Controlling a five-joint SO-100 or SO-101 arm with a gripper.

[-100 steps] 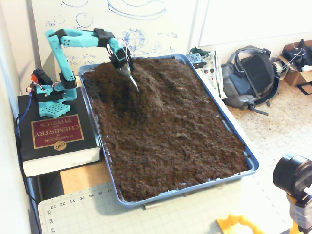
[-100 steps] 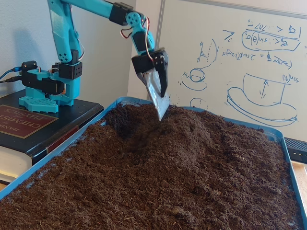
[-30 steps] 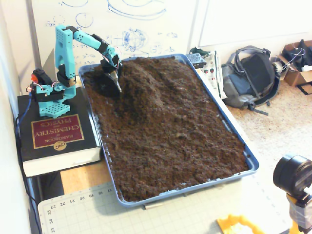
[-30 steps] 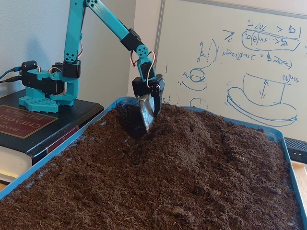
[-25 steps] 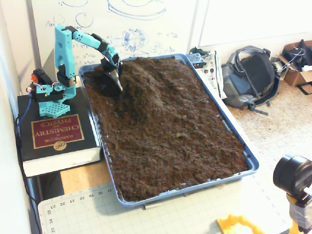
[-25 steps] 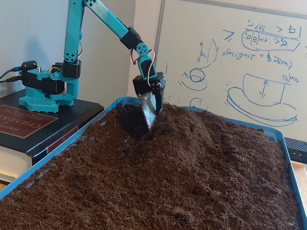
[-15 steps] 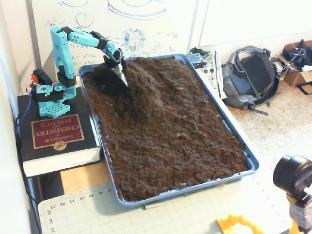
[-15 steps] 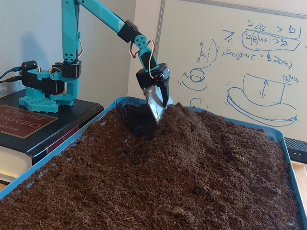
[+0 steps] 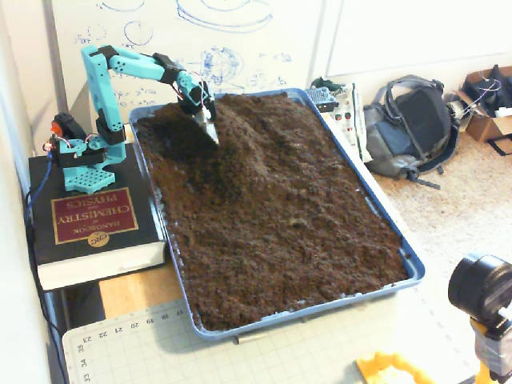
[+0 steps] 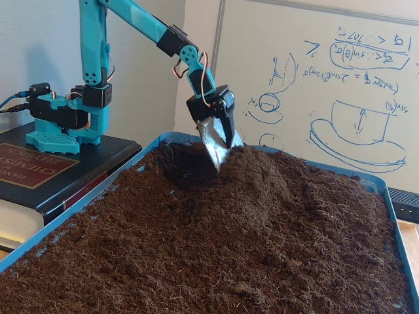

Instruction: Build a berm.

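Right now the teal arm's gripper point(image 10: 220, 156) points down with its silvery scoop-like blade just touching the left flank of the berm point(image 10: 281, 190); whether its fingers are parted I cannot tell. That mound point(image 9: 256, 136) rises at the tray's point(image 9: 410, 264) far end, near the whiteboard point(image 10: 314, 78).

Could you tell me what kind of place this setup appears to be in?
Probably a lab or workshop: a whiteboard with blue sketches, a cutting mat, a backpack on the floor, and the arm's base standing on a chemistry handbook.
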